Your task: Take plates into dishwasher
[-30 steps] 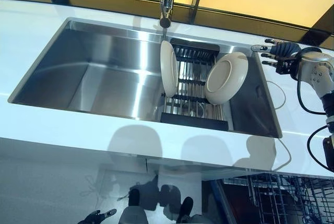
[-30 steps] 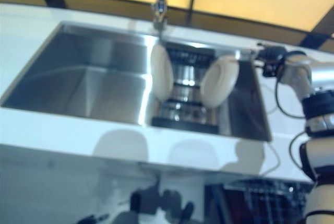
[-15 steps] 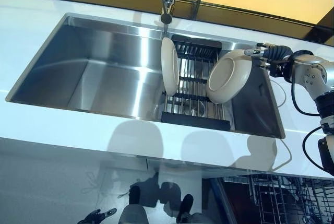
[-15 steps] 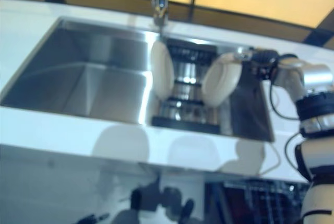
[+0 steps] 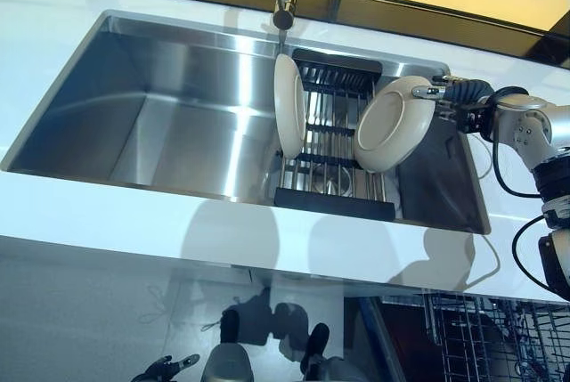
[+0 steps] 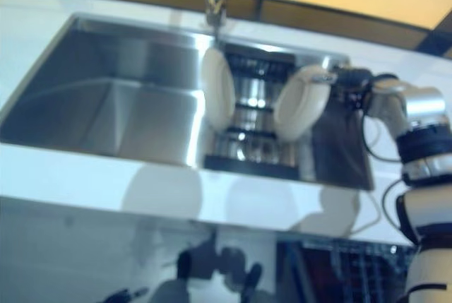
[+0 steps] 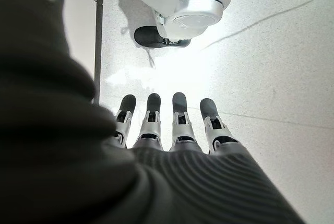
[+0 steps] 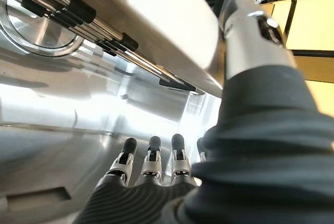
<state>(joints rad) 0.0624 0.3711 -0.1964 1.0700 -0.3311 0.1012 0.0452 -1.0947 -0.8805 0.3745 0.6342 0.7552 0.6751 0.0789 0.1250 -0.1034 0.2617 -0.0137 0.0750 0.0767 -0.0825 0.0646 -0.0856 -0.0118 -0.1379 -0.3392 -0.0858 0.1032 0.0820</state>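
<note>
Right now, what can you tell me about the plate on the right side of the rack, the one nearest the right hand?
The right plate is round, cream-white and glossy, like ceramic, with a raised rim. It stands on edge in the black wire rack inside the steel sink, leaning toward the sink's right wall, its hollow face turned toward that wall. The right hand is at its upper rim: the thumb lies over the edge, the straight fingers behind it.

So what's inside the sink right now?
A black rack in the sink holds two cream plates, right hand at one; under them is hidden.
</note>
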